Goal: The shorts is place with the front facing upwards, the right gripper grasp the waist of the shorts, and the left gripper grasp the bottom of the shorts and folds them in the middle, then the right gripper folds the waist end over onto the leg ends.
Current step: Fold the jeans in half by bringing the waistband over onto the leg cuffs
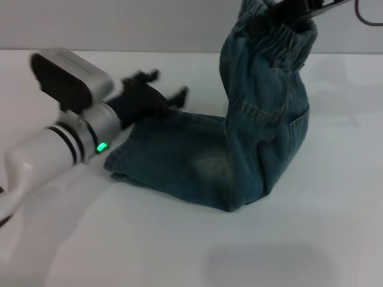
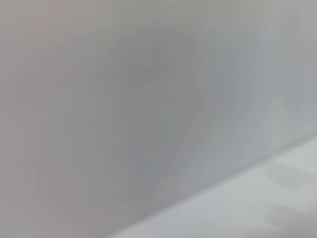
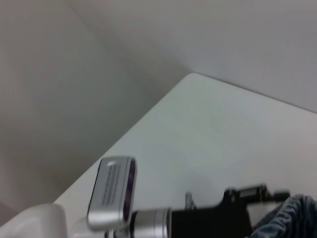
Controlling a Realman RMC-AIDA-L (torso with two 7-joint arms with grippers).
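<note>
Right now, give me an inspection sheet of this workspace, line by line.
Surface: white table, bare around the garment.
Job's things: shorts half lifted; the waist raised high, the leg ends flat on the table.
Clutter: nothing seen.
Grippers: right hand at the top edge of the head view, shut on the waist; left hand low at the far edge of the legs, its fingers spread.
Cables: dark loop at the top right corner.
Surroundings: plain grey wall behind the table.
</note>
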